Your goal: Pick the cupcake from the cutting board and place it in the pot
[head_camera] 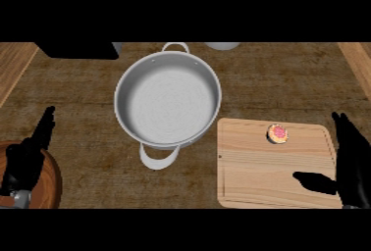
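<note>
A small cupcake (278, 133) with a pink top sits near the far edge of the light wooden cutting board (261, 176) at the lower right. A silver pot (168, 98) with two handles stands at the centre, nothing inside it. My right hand (352, 166) is at the board's right edge, open, fingers straight and thumb out over the board, a short way right of and nearer than the cupcake. My left hand (27, 154) rests open at the lower left, fingers pointing away.
A round brown wooden object (51, 184) lies under my left hand at the lower left corner. A black object (80, 50) and a pale round item (222, 45) sit along the far edge. Wooden strips border the counter on both sides.
</note>
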